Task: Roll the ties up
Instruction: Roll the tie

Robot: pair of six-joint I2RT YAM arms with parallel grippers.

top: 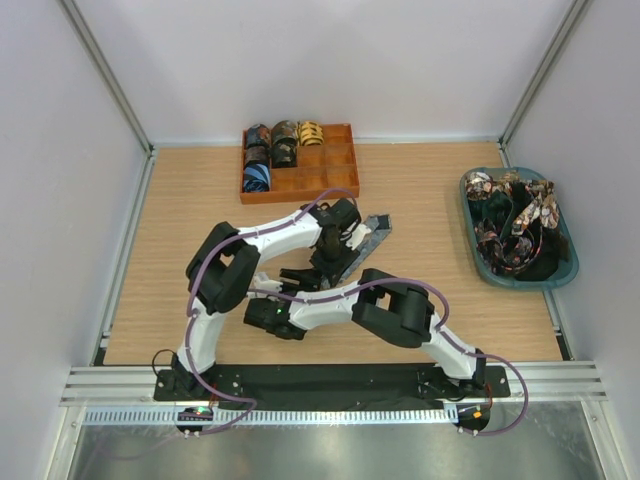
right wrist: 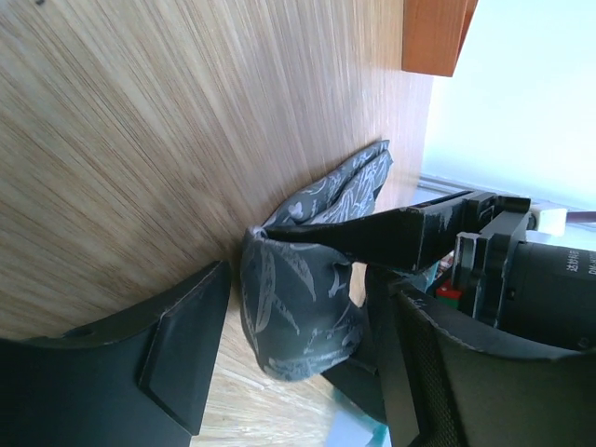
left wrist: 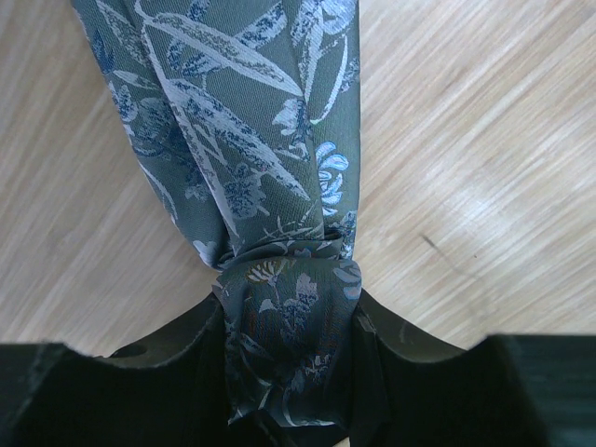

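A grey-blue leaf-print tie (top: 368,238) lies on the wooden table, its near end wound into a small roll (left wrist: 289,326). My left gripper (top: 330,262) is shut on that roll (right wrist: 298,307), one jaw on each side, with the loose tail (left wrist: 242,121) running away across the wood. My right gripper (top: 298,279) is open, its fingers (right wrist: 186,345) standing on either side of the same roll with a gap on the left side. The left gripper's finger (right wrist: 410,233) crosses the right wrist view above the roll.
An orange divided tray (top: 345,180) at the back holds several rolled ties (top: 270,150); its corner shows in the right wrist view (right wrist: 433,37). A teal basket (top: 565,270) at the right holds a heap of loose ties (top: 515,225). Both arms crowd the table's middle.
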